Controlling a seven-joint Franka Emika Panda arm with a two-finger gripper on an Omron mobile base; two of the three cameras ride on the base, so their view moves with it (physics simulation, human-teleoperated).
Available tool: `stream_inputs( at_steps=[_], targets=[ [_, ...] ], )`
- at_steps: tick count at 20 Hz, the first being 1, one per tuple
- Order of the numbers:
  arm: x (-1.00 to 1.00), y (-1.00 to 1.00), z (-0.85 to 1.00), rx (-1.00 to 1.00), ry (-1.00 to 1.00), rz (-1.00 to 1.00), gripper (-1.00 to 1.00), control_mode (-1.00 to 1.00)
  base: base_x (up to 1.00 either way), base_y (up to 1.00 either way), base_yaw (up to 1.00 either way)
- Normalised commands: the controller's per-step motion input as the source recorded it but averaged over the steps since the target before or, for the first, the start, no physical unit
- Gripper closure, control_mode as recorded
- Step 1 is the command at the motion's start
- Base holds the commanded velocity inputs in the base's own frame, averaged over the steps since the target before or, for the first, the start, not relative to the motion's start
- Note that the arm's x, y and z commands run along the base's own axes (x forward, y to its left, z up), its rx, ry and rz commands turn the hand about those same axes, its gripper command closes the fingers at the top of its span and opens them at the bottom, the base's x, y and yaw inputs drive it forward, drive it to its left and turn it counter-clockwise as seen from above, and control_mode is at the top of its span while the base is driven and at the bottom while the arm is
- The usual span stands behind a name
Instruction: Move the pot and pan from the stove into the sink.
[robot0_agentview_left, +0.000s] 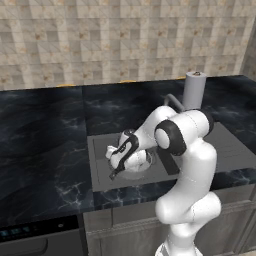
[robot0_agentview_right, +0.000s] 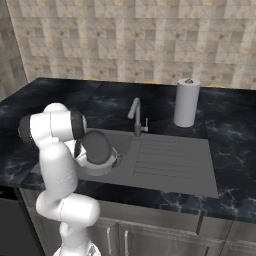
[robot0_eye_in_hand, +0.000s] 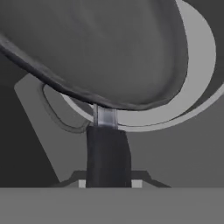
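**Robot arm bends low over kitchen sink, pan handle between its fingers**

A black marbled counter (robot0_agentview_right: 230, 130) runs below a wall of beige stone tiles (robot0_agentview_right: 130, 40). Set into it, the sink (robot0_agentview_right: 170, 165), a matte dark grey rectangle with a ribbed drainboard at its right, sits in front of a curved grey faucet (robot0_agentview_right: 135, 116). A white paper-towel roll (robot0_agentview_right: 186, 102) stands upright on the counter behind the drainboard. The white arm (robot0_agentview_left: 187, 165), glossy with dark joints, folds at the elbow and reaches down into the left part of the basin, wrist angled steeply toward the floor of the sink. There lies the pot (robot0_agentview_right: 107, 161), round and silver-grey with a pale rim, partly hidden by the arm. The pan (robot0_eye_in_hand: 96, 48), flat, round and dark grey, rests tilted over the pot in the hand view. The gripper (robot0_eye_in_hand: 107, 181) straddles the pan's thin dark handle (robot0_eye_in_hand: 107, 153), its jaws close about it; whether they still clamp it cannot be told.
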Motion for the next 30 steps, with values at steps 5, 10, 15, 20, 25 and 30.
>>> stream_inputs(
  at_steps=[5,10,15,20,25,30],
  targets=[
    [0.26,0.05,-0.29,-0.01,-0.02,-0.04,-1.00,-1.00,0.00,0.00,0.00],
    [0.17,0.06,0.44,0.02,-0.06,-0.12,-1.00,-1.00,0.00,0.00,0.00],
    [0.11,0.14,0.99,0.02,-0.13,-0.20,-1.00,-1.00,0.00,0.00,0.00],
    [-0.02,0.04,1.00,0.05,-0.14,-0.18,-1.00,-1.00,0.00,0.00,0.00],
    [-0.41,0.00,0.90,0.07,-0.23,-0.12,-1.00,-1.00,0.00,0.00,0.00],
    [-0.50,0.00,0.88,0.07,-0.24,-0.13,-1.00,-1.00,0.00,0.00,0.00]
  ],
)
